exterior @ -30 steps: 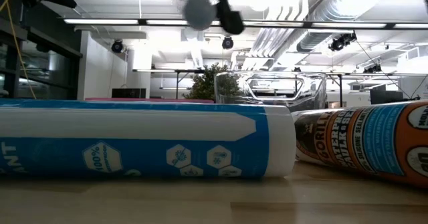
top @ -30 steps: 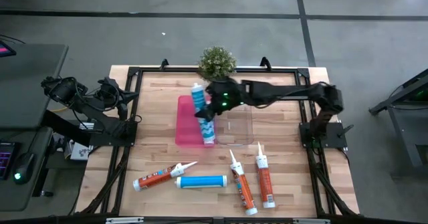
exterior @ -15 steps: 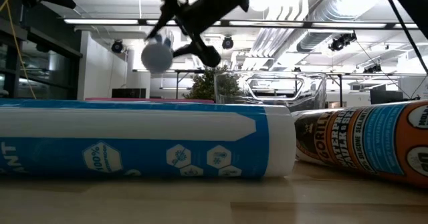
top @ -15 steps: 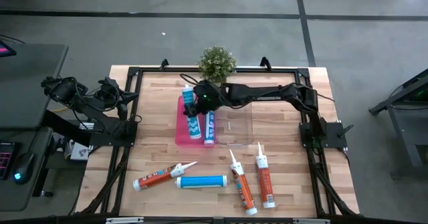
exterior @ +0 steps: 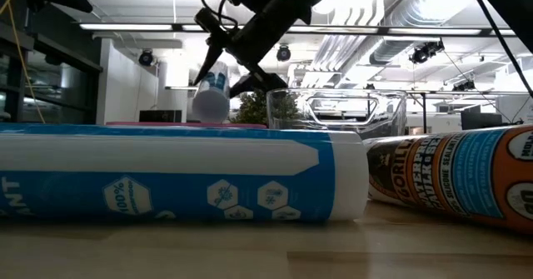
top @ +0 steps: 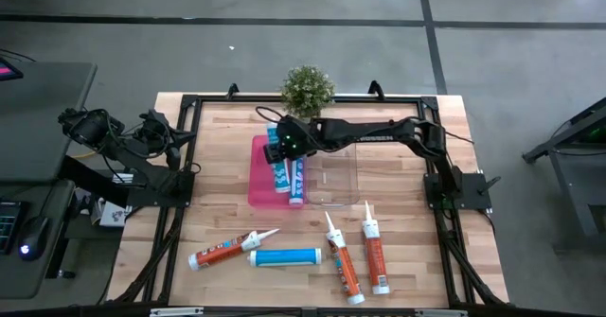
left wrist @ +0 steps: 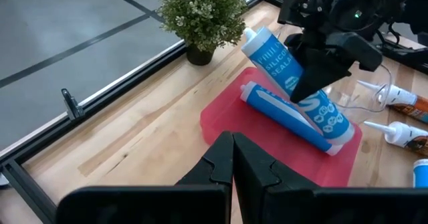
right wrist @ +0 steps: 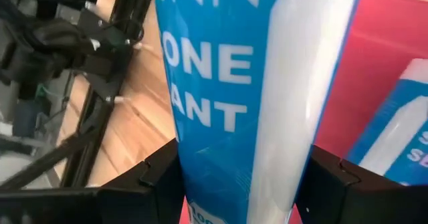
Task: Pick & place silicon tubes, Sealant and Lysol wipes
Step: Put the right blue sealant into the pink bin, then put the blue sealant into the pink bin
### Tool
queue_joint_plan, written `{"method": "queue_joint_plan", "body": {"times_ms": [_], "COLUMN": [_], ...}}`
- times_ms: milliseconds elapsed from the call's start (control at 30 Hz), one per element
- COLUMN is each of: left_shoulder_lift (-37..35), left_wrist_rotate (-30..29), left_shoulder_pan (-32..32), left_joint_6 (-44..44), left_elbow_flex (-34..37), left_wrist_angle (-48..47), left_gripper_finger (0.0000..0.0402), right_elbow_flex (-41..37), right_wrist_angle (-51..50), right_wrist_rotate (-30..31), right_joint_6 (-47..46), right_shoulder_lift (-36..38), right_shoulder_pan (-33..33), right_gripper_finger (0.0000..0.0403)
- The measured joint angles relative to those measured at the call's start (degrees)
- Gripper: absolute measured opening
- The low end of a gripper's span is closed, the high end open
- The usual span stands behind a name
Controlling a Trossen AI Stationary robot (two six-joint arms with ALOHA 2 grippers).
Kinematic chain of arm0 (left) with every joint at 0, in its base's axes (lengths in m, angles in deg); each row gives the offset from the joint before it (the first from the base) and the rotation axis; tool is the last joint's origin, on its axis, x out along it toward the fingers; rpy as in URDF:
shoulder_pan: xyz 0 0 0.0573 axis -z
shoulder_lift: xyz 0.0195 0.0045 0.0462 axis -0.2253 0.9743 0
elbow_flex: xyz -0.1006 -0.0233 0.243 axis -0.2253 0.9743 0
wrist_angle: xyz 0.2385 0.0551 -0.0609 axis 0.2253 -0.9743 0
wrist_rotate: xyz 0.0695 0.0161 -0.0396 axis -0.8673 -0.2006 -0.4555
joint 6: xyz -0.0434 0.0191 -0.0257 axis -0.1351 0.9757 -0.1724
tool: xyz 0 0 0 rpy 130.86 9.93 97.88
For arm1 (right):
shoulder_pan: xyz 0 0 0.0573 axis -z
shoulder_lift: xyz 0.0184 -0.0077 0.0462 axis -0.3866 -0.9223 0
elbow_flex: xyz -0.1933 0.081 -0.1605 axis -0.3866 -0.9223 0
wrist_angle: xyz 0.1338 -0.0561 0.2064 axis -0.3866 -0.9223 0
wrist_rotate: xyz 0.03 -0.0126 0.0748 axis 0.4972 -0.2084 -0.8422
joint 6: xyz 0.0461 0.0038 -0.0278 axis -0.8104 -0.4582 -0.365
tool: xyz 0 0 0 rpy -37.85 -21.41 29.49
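My right gripper (top: 289, 143) reaches from the table's right over the red tray (top: 258, 180) and is shut on a blue-and-white silicone tube (left wrist: 277, 60), which is tilted. A second blue tube (left wrist: 294, 120) lies flat in the tray beside it. My left gripper (left wrist: 232, 158) is shut and empty, parked at the table's left edge (top: 142, 161). A third blue tube (top: 284, 257) and three orange sealant tubes (top: 344, 265) lie on the table near the front. My right gripper pinches the tube's body about mid-length (right wrist: 234, 170) between its two fingers (right wrist: 160, 180), which lie across the tube. It comes slanting down from the table's right. The tube is tilted, far end (left wrist: 251, 38) raised, near end (exterior: 208, 104) down at the tray; whether it touches, I cannot tell.
A clear plastic bin (top: 336, 180) stands right of the red tray. A small potted plant (top: 307, 88) stands at the far edge behind the tray. A black frame (top: 189, 99) runs round the table. Bare wood lies left of the tray.
My right gripper has moved toward the table's left and down with the blue tube, still shut on it. The tube has come from high above the tray to beside the tube lying in it, its near end lowered to the tray.
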Motion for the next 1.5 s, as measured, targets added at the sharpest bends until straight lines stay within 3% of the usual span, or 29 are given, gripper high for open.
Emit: {"method": "queue_joint_plan", "body": {"times_ms": [300, 867, 1100, 1500], "left_shoulder_lift": [0.0, 0.0, 0.0, 0.0], "left_wrist_rotate": [-0.2, 1.2, 1.3, 2.2], "left_shoulder_pan": [0.0, 0.0, 0.0, 0.0], "left_joint_6": [0.0, 0.0, 0.0, -0.3], "left_elbow_flex": [0.0, 0.0, 0.0, 0.0], "left_wrist_angle": [0.0, 0.0, 0.0, 0.1], "left_gripper_finger": [0.0, 0.0, 0.0, 0.0], "right_elbow_flex": [-4.2, -4.4, -4.4, -4.4], "right_wrist_angle": [3.3, 3.0, 3.1, 3.9], "right_wrist_rotate": [0.6, 0.9, 1.3, -0.5], "right_joint_6": [-3.9, -5.4, -6.7, -3.2], "right_shoulder_lift": [0.1, 0.1, 0.1, 0.2], "right_shoulder_pan": [0.0, 0.0, 0.0, -0.6], "right_gripper_finger": [0.0207, 0.0207, 0.0276, 0.0271]}}
